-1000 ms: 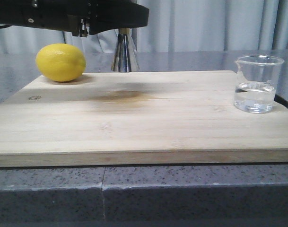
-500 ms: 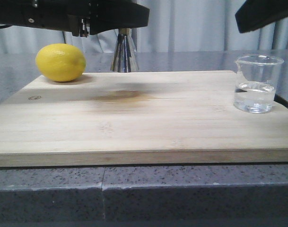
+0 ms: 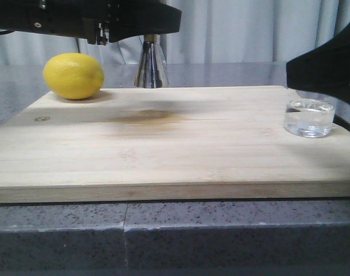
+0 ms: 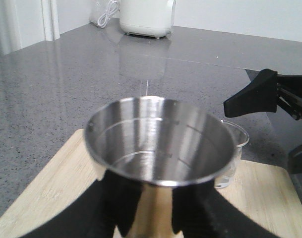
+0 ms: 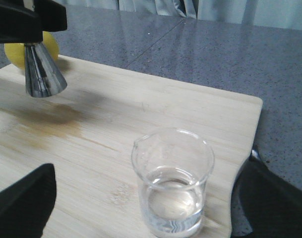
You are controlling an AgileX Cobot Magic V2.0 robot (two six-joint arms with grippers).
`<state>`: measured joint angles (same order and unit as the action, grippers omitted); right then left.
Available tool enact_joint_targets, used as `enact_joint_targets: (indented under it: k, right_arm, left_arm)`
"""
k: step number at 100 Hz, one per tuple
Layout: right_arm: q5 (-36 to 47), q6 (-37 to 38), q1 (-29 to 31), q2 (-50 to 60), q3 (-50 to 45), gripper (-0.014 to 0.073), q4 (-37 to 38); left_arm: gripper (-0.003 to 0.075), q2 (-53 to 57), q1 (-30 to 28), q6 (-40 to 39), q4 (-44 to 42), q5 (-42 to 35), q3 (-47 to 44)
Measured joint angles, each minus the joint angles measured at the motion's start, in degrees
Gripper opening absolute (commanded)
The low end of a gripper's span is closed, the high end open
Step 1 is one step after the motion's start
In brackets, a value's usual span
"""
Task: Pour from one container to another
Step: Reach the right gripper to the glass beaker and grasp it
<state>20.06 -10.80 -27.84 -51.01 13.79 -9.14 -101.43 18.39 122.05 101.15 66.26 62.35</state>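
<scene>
The steel jigger (image 3: pixel 150 64) hangs above the far part of the board, its upper cone lost in my left gripper (image 3: pixel 129 23). In the left wrist view its open mouth (image 4: pixel 158 144) faces up, and black fingers (image 4: pixel 116 203) are shut on its waist. The clear glass beaker (image 5: pixel 173 181), about half full of clear liquid, stands near the board's right edge. My right gripper (image 5: pixel 146 198) is open, one finger (image 5: pixel 22 198) on each side of the beaker and well apart from it. In the front view that gripper (image 3: pixel 327 72) hides the top of the beaker (image 3: pixel 310 118).
A yellow lemon (image 3: pixel 73 76) lies on the far left of the wooden cutting board (image 3: pixel 163 155). The board rests on a grey speckled counter (image 3: pixel 163 236). A white appliance (image 4: pixel 146 17) stands far back on the counter. A brownish stain (image 5: pixel 51 119) marks the board under the jigger.
My right gripper came in from the upper right and dropped to the beaker, now covering its top in the front view. The left arm and jigger have not moved.
</scene>
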Motion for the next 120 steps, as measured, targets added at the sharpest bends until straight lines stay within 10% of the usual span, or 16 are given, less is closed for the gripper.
enact_joint_targets:
  k: [63,120]
  right_arm:
    - [19.19,0.00,0.00,-19.77,-0.37,0.0648,-0.12]
    - [20.65,0.00,0.00,-20.48,-0.37,0.0290,-0.22]
  left_arm:
    - [0.0242,0.00,0.00,0.00,0.00,0.00,0.00]
    - [0.0242,0.00,0.00,0.00,-0.10,0.00,0.00]
